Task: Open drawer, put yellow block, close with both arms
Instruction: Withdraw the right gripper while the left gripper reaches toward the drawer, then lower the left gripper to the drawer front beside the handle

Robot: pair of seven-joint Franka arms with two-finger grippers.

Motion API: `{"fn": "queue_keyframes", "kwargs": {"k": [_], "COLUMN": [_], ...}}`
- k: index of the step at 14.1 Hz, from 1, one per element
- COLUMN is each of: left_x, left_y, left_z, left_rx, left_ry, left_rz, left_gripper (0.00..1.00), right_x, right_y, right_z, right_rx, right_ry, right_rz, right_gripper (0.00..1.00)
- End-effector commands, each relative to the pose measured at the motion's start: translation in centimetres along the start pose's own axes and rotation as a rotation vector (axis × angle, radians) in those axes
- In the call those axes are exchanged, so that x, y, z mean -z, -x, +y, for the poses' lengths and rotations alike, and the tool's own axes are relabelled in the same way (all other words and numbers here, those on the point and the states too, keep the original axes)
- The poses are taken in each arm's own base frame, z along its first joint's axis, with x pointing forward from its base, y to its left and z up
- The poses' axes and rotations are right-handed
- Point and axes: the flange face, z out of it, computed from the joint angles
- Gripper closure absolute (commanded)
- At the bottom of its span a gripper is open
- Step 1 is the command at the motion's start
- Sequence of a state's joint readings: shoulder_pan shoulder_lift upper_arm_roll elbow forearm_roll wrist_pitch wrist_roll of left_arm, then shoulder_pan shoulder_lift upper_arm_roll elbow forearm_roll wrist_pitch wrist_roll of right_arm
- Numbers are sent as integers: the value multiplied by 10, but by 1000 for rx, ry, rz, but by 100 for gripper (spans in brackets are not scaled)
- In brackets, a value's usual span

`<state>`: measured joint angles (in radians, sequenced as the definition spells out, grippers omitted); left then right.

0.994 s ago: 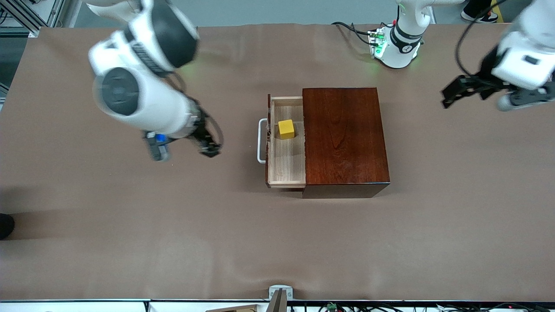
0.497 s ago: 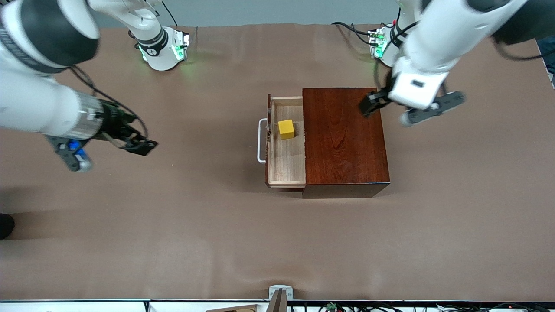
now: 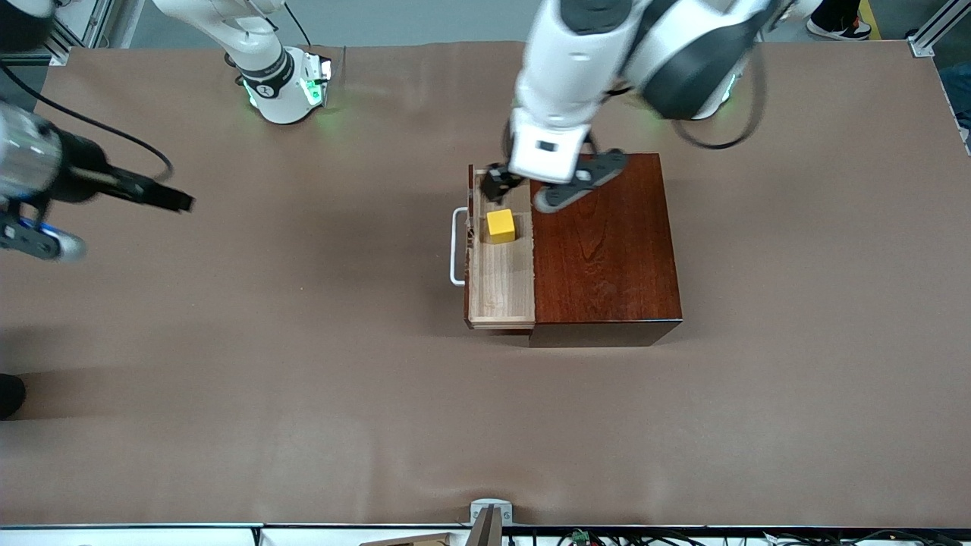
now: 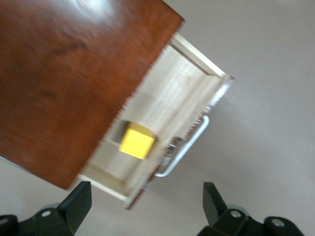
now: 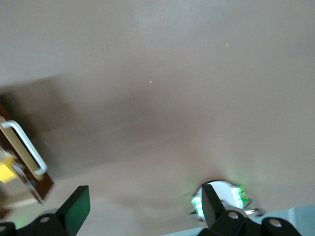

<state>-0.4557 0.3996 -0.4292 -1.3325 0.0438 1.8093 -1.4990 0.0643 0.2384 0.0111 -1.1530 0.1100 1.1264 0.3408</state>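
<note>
The drawer (image 3: 501, 250) stood partly pulled out of the dark wooden box (image 3: 603, 243), which sat near the middle of the bench (image 3: 303, 379). Its pale tray was open to view, and its white handle (image 3: 457, 246) pointed toward the right arm's end of the bench. The yellow block (image 3: 501, 225) lay inside the drawer, on the tray floor, in the half of the tray farther from the front camera and close to the drawer front.

The left arm (image 3: 607, 45) reached in from its base and held the left end effector (image 3: 497, 182) over the corner of the drawer farthest from the front camera, high above the bench. In the left wrist view its two fingers (image 4: 78, 204) were spread wide apart and gripped nothing, with the block (image 4: 137, 141) and the handle (image 4: 184, 147) visible between them.

The right end effector (image 3: 163, 197) hung over bare bench toward the right arm's end, well apart from the drawer. In the right wrist view its fingers (image 5: 76, 204) were likewise spread and empty, and the handle (image 5: 24, 147) showed at the edge of that picture.
</note>
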Motion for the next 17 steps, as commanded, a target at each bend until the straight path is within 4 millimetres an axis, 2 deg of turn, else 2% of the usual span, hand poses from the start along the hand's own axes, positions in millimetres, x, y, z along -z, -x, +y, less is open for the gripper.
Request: {"fn": "queue_keyframes", "kwargs": {"k": [1,3,5,6,8,11,12,14,17], "left_x": [-45,-77,-113,-129,-163,-220,-229,-248,-266], "left_y": [31,60,93,101,103,105,107,101,99], "left_z": [38,61,76,81,88,90,89,87,80], "left_rx": [60,131,148,157,202,267,288,355,421], "left_ry": [47,114,177,195,226,252,258,256,209], "left_rz": [46,85,140,155,151,195,233,253,264], "left_gripper": [0,0,0,0,0,0,0,0,0], "right_x": [2,-3,-7,-12,-24,-21,-11,3,4], "right_y": [12,14,26,31,43,46,44,46,44], "right_z": [18,35,29,33,52,58,63,59,58], "right_rx": [178,248,290,288,344,402,399,402,393], "right_ry": [13,5,16,31,25,41,49,83,75], "right_rz": [19,48,80,101,156,166,202,234,241], "right_gripper": [0,0,0,0,0,0,0,0,0]}}
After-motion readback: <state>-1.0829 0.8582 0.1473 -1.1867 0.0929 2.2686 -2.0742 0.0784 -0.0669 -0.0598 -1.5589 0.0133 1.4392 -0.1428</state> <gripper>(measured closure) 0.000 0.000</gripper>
